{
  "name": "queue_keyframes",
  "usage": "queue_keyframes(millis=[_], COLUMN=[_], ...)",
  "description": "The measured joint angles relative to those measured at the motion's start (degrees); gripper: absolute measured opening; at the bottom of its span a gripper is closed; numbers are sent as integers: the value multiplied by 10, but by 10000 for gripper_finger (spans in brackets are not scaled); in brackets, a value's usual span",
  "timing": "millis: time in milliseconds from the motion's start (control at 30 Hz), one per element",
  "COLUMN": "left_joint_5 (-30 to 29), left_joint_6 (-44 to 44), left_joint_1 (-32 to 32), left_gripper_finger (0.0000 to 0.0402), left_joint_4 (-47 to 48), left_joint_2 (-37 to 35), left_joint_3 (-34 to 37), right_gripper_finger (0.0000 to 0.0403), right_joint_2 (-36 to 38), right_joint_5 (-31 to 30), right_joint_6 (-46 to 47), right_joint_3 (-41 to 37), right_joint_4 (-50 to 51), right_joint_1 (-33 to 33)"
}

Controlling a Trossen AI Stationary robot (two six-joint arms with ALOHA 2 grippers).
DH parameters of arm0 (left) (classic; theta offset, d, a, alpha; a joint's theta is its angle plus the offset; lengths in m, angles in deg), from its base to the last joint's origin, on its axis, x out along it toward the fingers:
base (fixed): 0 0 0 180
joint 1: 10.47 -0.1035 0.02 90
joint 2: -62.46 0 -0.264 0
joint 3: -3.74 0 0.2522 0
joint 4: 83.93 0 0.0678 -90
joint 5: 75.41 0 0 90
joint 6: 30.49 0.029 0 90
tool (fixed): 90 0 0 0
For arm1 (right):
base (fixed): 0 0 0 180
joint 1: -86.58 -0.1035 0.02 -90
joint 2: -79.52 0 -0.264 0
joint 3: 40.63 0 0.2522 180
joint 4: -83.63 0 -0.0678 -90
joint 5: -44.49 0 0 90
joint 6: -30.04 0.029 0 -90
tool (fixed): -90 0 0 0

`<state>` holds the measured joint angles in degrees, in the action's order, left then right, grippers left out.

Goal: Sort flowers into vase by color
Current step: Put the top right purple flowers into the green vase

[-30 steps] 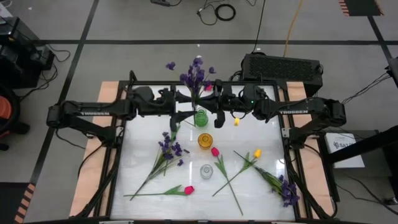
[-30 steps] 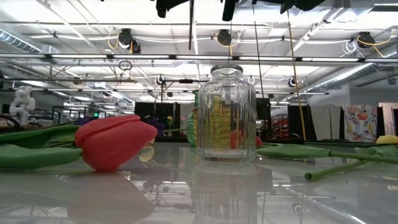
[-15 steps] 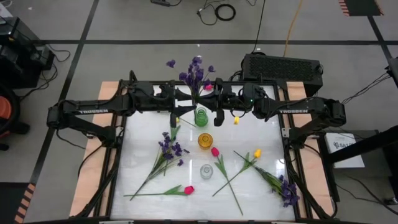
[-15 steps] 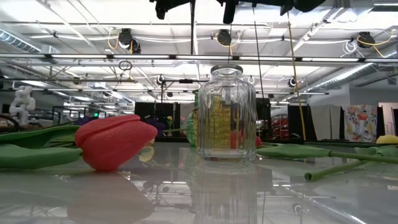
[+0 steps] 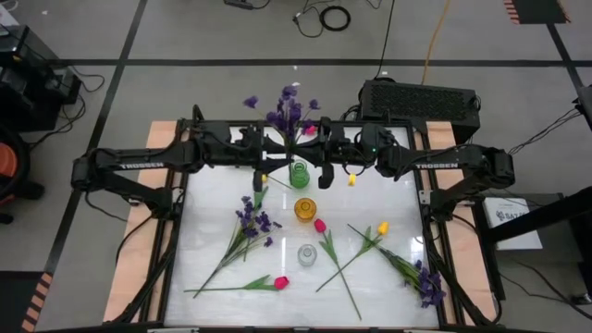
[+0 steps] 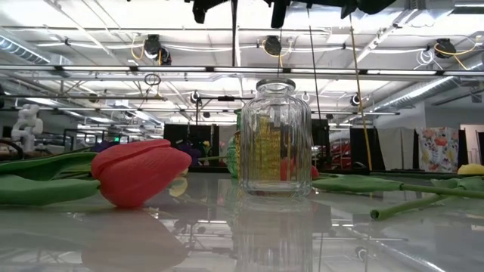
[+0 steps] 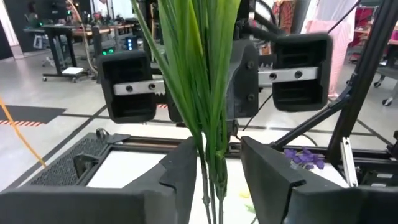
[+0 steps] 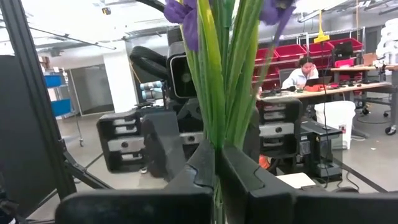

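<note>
**Purple sprig held upright between two grippers over the green vase**

Here, at the far middle of the white table (image 5: 213, 222), the left gripper (image 7: 214, 171) faces inward with its dark fingers (image 7: 180, 177) spread on either side of the green stems of the bushy purple sprig (image 5: 289, 116); a gap shows on each side, so they are not pressing it. The sprig stands upright, its stems hanging in the air well above the table, its blooms above both arms. Opposite, the right gripper (image 8: 216, 163) is pressed together on the same stems, pinching them just below the leaves.

Nearer the front, a purple sprig (image 5: 250, 220) and a pink-red tulip (image 5: 280, 282) lie left, the amber glass vase (image 5: 305, 209) and clear glass jar (image 5: 306, 254) stand in the middle, and a yellow tulip (image 5: 382, 228) lies right.
</note>
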<state>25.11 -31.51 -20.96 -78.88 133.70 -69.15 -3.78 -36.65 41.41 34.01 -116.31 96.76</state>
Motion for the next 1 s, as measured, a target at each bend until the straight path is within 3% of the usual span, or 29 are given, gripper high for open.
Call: queue_keyframes(millis=[167, 333, 567, 867, 1000], left_joint_5=[-4, 8, 15, 57, 82], left_joint_6=[-1, -2, 1, 2, -2], left_joint_1=[0, 0, -1, -30, -41], left_gripper_finger=[190, 187, 132, 17, 15], left_joint_4=[-30, -33, -5, -5, -3], left_joint_2=[20, 18, 10, 10, 10], left_joint_3=[0, 0, 0, 0, 0], right_gripper_finger=[0, 0, 0, 6, 40], right_joint_2=[0, 0, 0, 0, 7], right_joint_5=[-2, -1, 0, 1, 0], right_joint_6=[-1, -1, -5, -4, -4], right_joint_3=[0, 0, 0, 0, 0], right_joint_4=[6, 18, 20, 23, 43], right_joint_1=[0, 0, 0, 0, 0])
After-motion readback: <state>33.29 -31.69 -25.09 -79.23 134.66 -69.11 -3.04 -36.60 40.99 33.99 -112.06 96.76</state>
